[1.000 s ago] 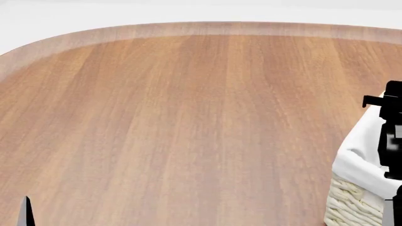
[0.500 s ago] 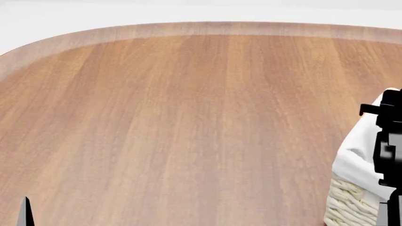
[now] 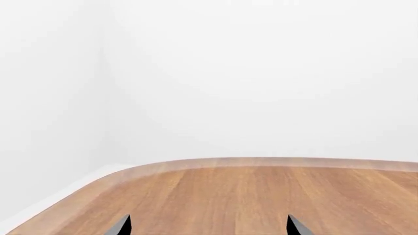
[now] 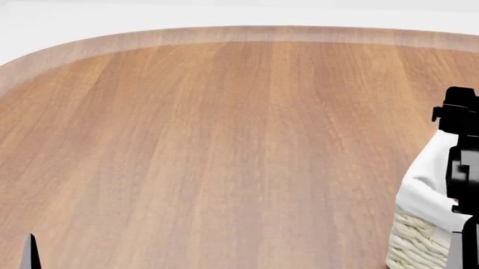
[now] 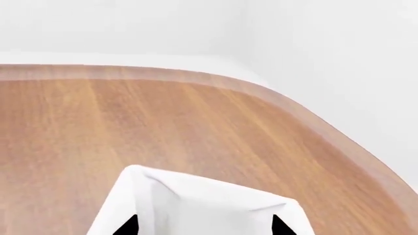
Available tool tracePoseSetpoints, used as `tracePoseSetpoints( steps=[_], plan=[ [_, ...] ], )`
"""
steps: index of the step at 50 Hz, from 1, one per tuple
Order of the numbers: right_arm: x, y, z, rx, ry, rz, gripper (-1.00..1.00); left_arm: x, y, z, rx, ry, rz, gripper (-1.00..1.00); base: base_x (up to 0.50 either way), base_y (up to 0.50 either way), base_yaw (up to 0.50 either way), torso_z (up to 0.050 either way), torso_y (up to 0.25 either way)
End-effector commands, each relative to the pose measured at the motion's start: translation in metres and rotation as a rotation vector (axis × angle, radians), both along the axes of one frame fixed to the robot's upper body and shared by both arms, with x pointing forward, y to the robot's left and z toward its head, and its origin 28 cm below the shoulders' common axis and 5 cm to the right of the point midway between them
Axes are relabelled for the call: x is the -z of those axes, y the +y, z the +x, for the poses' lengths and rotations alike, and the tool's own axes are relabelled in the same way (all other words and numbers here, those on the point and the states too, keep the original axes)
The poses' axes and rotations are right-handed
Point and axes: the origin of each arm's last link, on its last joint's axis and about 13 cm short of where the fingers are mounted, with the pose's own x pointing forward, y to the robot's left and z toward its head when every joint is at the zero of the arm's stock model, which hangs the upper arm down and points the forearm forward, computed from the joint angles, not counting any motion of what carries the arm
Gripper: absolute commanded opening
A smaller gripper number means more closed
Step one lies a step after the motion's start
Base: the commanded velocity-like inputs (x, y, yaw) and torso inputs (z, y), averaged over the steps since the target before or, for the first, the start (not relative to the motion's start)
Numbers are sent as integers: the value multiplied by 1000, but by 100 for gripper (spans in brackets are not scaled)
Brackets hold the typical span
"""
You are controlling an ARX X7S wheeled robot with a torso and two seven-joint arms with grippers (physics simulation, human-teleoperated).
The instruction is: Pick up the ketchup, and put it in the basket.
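Note:
Only a sliver of the red ketchup shows in the basket, in the head view. The basket (image 4: 423,190), cream wicker with a white cloth liner, stands at the right edge of the head view, partly cut off. My black right arm (image 4: 464,145) hangs over it. In the right wrist view my right gripper (image 5: 204,226) is open, its two dark fingertips (image 5: 127,226) wide apart above the basket's white liner (image 5: 202,200), with nothing held between them. My left gripper (image 3: 207,227) is open too, low over bare wood, and only one fingertip (image 4: 30,252) of it shows in the head view.
The wooden table (image 4: 224,140) has a rounded far edge (image 4: 247,33) with a white floor and walls beyond. Its rim curves round past the basket in the right wrist view.
My right arm dipped toward the basket half a second ago and has since risen higher than before. The left gripper has not moved.

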Motion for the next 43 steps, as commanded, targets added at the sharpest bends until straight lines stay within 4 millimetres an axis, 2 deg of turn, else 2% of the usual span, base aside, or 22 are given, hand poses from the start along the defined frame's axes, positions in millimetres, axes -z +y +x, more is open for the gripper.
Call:
tracePoseSetpoints(
  steps=[1,12,30,36,43],
  plan=[
    [-3,9,6,-52,-43,-22,100,2,6,5,-25,-5,-2,100,0,0,0,0,0],
    [-26,14,8,-71,-296,-77,100,2,5,5,-25,-7,1,100,0,0,0,0,0],
    [-63,38,-14,-164,-733,-136,100,-9,5,-4,-21,-46,4,100,0,0,0,0,0],
    [-69,41,-26,-169,-826,-129,100,-19,4,-13,-13,-86,6,100,0,0,0,0,0],
    [-66,48,-40,-181,-903,-171,100,-30,3,-24,-4,-131,3,100,0,0,0,0,0]
  ],
)
